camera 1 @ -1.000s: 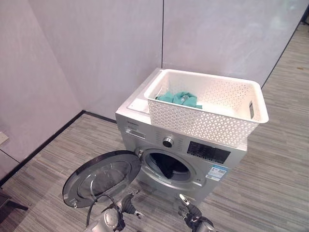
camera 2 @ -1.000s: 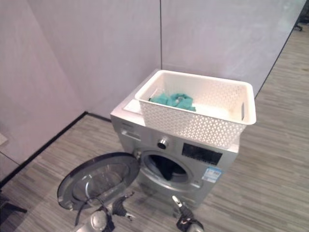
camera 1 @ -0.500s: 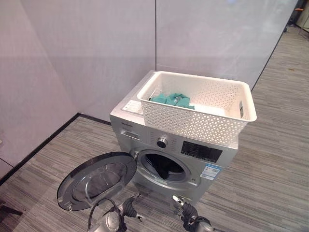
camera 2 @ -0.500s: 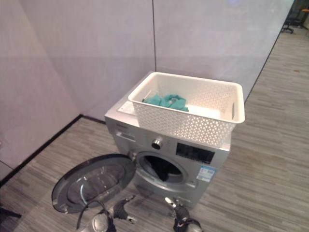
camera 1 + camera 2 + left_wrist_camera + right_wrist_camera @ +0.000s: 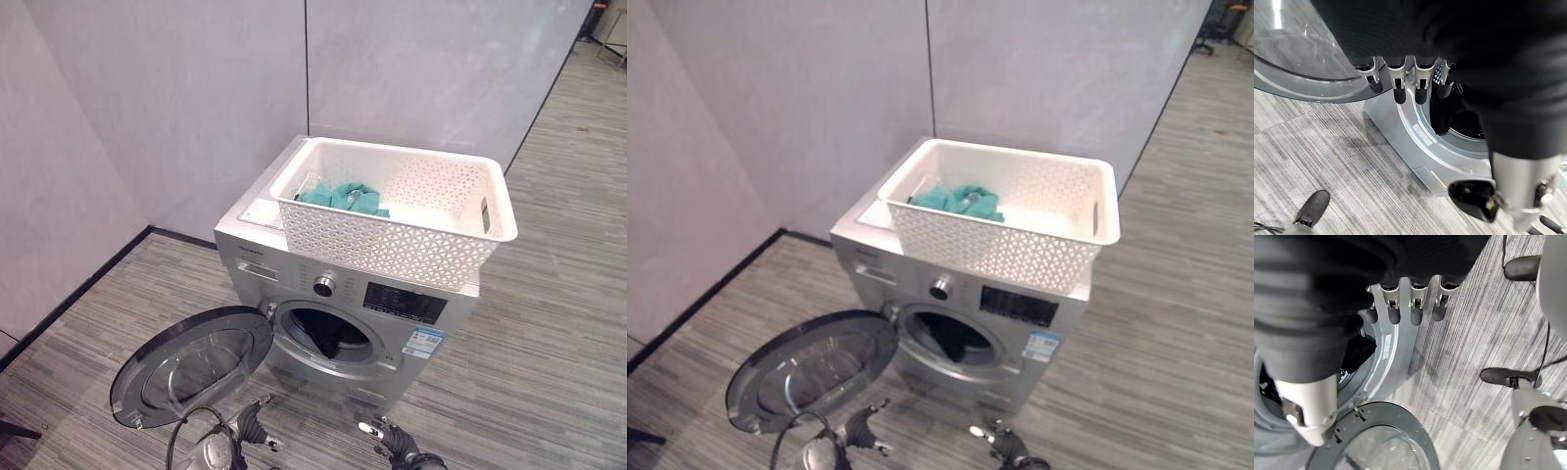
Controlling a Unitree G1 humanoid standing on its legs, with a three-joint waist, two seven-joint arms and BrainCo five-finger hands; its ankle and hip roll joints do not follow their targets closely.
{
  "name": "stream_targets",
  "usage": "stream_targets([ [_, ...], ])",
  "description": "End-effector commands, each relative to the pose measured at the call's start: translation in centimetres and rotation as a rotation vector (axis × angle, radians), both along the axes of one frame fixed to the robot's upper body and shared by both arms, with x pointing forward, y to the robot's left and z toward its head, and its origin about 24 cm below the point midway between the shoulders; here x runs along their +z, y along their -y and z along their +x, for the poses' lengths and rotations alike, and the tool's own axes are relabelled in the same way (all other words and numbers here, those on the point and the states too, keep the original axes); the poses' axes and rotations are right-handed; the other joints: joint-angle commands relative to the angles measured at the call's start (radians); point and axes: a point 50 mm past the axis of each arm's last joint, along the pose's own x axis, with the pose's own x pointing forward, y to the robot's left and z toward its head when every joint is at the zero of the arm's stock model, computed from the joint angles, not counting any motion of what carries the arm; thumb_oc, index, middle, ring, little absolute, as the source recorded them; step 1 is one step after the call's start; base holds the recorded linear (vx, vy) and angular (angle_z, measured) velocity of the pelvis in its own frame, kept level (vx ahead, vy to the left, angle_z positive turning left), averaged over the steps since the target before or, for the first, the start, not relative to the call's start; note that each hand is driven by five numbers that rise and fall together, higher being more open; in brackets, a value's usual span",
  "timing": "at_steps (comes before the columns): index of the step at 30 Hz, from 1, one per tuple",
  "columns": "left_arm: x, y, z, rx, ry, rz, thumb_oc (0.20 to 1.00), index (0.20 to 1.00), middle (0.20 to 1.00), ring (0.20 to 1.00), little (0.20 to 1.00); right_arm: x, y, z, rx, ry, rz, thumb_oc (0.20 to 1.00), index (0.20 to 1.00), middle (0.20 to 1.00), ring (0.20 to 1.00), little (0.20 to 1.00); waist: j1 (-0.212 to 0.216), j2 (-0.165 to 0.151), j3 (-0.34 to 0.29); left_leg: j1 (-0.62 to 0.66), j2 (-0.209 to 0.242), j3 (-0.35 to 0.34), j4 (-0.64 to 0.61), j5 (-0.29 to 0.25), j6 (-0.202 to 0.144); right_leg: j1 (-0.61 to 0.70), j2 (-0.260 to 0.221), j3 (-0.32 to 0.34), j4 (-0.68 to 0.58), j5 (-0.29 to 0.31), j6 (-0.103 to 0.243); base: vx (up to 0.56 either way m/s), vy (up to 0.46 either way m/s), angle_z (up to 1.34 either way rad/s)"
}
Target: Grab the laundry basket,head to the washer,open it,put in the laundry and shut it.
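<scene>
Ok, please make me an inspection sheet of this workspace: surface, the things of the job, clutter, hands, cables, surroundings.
Surface: grey striped plank floor; washer top carries the basket.
Job's things: silver washer, its round door swung open to the robot's left, dark item visible inside the drum; white laundry basket on top, teal laundry inside.
Clutter: nothing seen.
Hands: left hand and right hand low before the washer, fingers relaxed, holding nothing.
Cables: nothing seen apart from the robot's own.
Surroundings: plain pale wall panels behind, dark skirting.
</scene>
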Motion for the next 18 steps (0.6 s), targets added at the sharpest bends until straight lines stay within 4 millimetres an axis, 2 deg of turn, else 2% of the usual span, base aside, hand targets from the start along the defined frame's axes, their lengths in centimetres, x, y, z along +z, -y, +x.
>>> stream_targets([
  [1,2.2,-1.1,3.1,-0.038,0.135,0.026,1.0,1.0,1.0,1.0,1.0,0.9,3.4,2.5,-0.059,0.064,-0.1,1.0,1.0,1.0,1.0,1.0,0.032,-0.021,0.063,-0.014,0.01,-0.019,0.15,-0.214,0.027,-0.071,-0.079,-0.021,0.05,0.07,0.027,-0.07,0.186,0.1],
  [2,2.6,-1.1,3.3,-0.037,0.153,0.014,1.0,1.0,1.0,1.0,1.0,0.5,4.2,1.9,-0.1,0.03,-0.122,1.0,1.0,1.0,1.0,1.0,0.03,-0.018,0.073,-0.027,-0.022,-0.028,0.172,-0.237,0.054,-0.095,-0.105,-0.007,0.084,0.078,0.035,-0.08,0.249,0.1],
  [3,2.9,-1.0,3.5,-0.04,0.159,0.004,1.0,1.0,1.0,1.0,1.0,0.4,4.5,1.8,-0.107,0.017,-0.135,1.0,1.0,1.0,1.0,1.0,0.032,-0.017,0.076,-0.032,-0.035,-0.024,0.173,-0.245,0.068,-0.127,-0.123,0.009,0.113,0.086,0.042,-0.08,0.25,0.09],
  [5,3.1,-1.1,3.5,-0.036,0.166,0.0,1.0,1.0,1.0,1.0,1.0,0.3,4.8,1.8,-0.12,0.005,-0.149,1.0,1.0,1.0,1.0,1.0,0.031,-0.015,0.083,-0.033,-0.044,-0.02,0.175,-0.248,0.078,-0.155,-0.133,0.025,0.142,0.106,0.046,-0.1,0.136,0.06],
  [6,3.1,-1.3,3.5,-0.029,0.167,0.001,1.0,1.0,1.0,1.0,1.0,0.3,4.8,2.1,-0.13,0.003,-0.156,1.0,1.0,1.0,1.0,1.0,0.025,-0.009,0.101,-0.036,-0.046,-0.015,0.176,-0.246,0.087,-0.191,-0.131,0.036,0.177,0.127,0.049,-0.22,0.196,-0.04],
  [7,3.2,-1.5,3.7,-0.014,0.177,0.002,1.0,1.0,1.0,1.0,1.0,0.4,4.8,2.7,-0.147,0.007,-0.159,1.0,1.0,1.0,1.0,1.0,0.035,0.002,0.116,-0.046,-0.04,0.007,0.172,-0.234,0.096,-0.24,-0.113,0.034,0.229,0.113,0.042,-0.18,0.137,-0.2],
  [9,3.2,-1.5,3.7,-0.014,0.177,0.002,1.0,1.0,1.0,1.0,1.0,0.4,4.8,2.7,-0.147,0.007,-0.159,1.0,1.0,1.0,1.0,1.0,0.037,0.001,0.115,-0.047,-0.04,0.009,0.172,-0.234,0.096,-0.243,-0.113,0.036,0.231,0.113,0.042,-0.13,0.129,-0.57],
  [10,3.0,-2.3,3.4,0.005,0.153,0.016,1.0,1.0,1.0,1.0,1.0,-0.2,4.4,1.8,-0.128,-0.041,-0.169,1.0,1.0,1.0,1.0,1.0,0.044,0.023,0.112,-0.054,-0.036,0.039,0.139,-0.191,0.12,-0.234,0.004,-0.048,0.321,0.003,-0.011,-0.15,0.165,-0.51],
  [12,3.0,-2.3,3.4,0.006,0.153,0.017,1.0,1.0,1.0,1.0,1.0,-0.2,4.4,1.9,-0.127,-0.04,-0.169,1.0,1.0,1.0,1.0,1.0,0.041,0.022,0.11,-0.054,-0.035,0.037,0.131,-0.186,0.117,-0.242,0.004,-0.05,0.335,-0.006,-0.016,-0.1,0.089,-0.18],
  [13,2.6,-2.6,2.5,0.028,0.12,0.011,1.0,1.0,1.0,1.0,1.0,-0.7,4.0,0.3,-0.129,-0.08,-0.158,1.0,1.0,1.0,1.0,1.0,0.047,0.007,0.092,-0.059,-0.058,0.046,0.108,-0.159,0.116,-0.206,0.107,-0.058,0.321,-0.067,-0.04,-0.04,0.021,-0.13],
  [16,2.2,-2.7,1.7,0.048,0.097,0.001,1.0,1.0,1.0,1.0,1.0,-1.0,3.5,-0.6,-0.124,-0.101,-0.147,1.0,1.0,1.0,1.0,1.0,0.057,-0.015,0.072,-0.052,-0.064,0.061,0.092,-0.153,0.102,-0.162,0.138,-0.039,0.248,-0.073,-0.066,-0.01,-0.024,0.05],
  [18,2.2,-2.6,1.7,0.051,0.097,-0.004,1.0,1.0,1.0,1.0,1.0,-1.0,3.7,-0.5,-0.12,-0.099,-0.155,1.0,1.0,1.0,1.0,1.0,0.058,-0.021,0.068,-0.054,-0.064,0.064,0.096,-0.15,0.096,-0.142,0.143,-0.031,0.196,-0.066,-0.069,-0.01,-0.07,-0.04],
])
